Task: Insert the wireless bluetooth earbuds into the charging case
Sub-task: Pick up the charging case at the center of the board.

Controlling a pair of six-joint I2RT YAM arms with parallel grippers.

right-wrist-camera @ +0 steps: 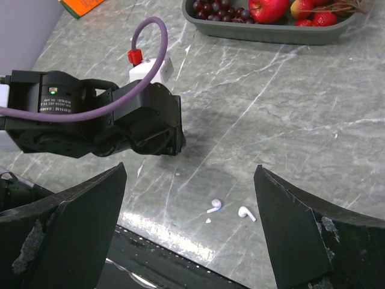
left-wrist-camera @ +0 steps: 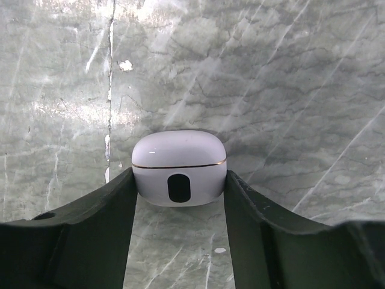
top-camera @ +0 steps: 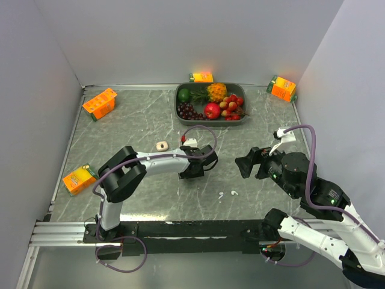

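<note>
Closest to me, my left hand [left-wrist-camera: 179,174] pinches the case [left-wrist-camera: 178,150], with one black finger [left-wrist-camera: 114,211] flat on each side. The case sits on the grey worktop [left-wrist-camera: 289,90] with its lid down. My right hand [right-wrist-camera: 189,174] hangs over the worktop, spread wide, with nothing in it. The two white earbuds [right-wrist-camera: 215,206] lie side by side on the worktop near the front edge, between my two arms and apart from the case. A tray [top-camera: 178,102] of fruit sits at the back. Orange cartons [top-camera: 100,103] sit by the corners.
</note>
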